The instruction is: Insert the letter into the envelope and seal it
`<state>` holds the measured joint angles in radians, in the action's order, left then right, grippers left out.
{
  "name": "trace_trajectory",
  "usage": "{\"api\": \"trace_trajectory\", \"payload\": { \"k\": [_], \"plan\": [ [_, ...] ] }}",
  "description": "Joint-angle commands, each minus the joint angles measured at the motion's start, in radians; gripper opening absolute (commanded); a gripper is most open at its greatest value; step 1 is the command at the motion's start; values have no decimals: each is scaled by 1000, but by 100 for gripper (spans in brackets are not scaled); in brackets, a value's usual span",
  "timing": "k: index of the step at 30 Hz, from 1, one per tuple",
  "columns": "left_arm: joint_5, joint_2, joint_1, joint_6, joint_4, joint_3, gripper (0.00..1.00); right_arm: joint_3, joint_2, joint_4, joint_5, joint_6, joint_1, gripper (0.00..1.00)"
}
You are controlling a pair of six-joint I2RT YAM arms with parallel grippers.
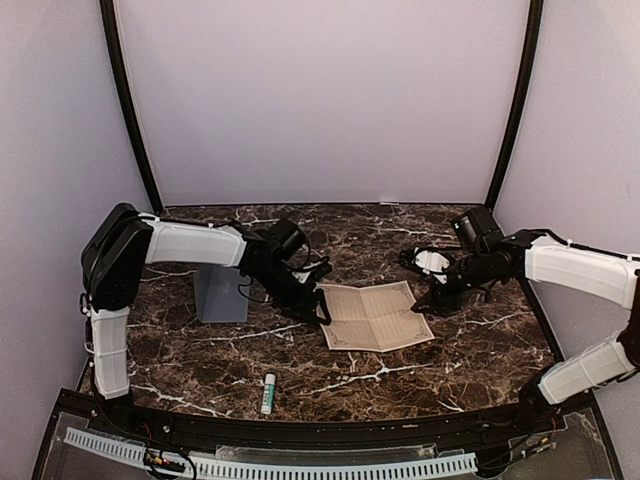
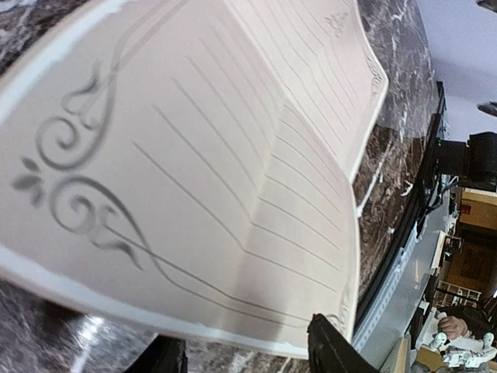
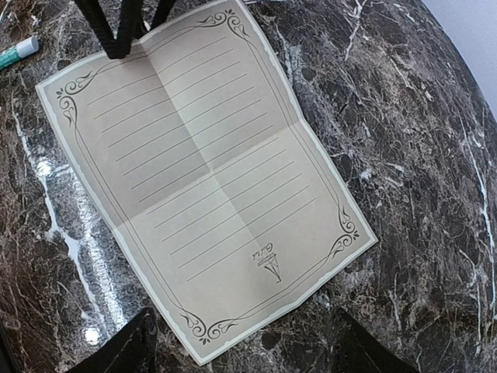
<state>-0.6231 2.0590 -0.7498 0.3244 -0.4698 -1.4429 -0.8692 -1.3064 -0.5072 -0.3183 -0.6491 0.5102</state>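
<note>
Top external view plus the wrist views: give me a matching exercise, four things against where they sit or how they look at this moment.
Things
1. letter
2. envelope
3. glue stick
4. right claw

Descriptions
A. grey-blue, to the left of the letter
B. white and green, lying alone, nearer the robot than the letter
C. open, over the letter's right end
D. cream, unfolded, crossed by creases

Pairs: 1-D, 2-A, 3-B, 4-C
</note>
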Motion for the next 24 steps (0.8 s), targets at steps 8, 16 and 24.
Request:
{"api": "trace_trajectory", "payload": {
  "k": [8,16,24],
  "plan": [
    [327,-178,-20,-114,-207,-77,57,10,-14,20,-12,9,-2,72],
    [469,-42,-18,-188,-116,-278,71,13,-17,6,-8,9,-3,72],
    [412,182,-18,-239,-193,-511,74,22,-13,10,17,5,-2,72]
  ]
}}
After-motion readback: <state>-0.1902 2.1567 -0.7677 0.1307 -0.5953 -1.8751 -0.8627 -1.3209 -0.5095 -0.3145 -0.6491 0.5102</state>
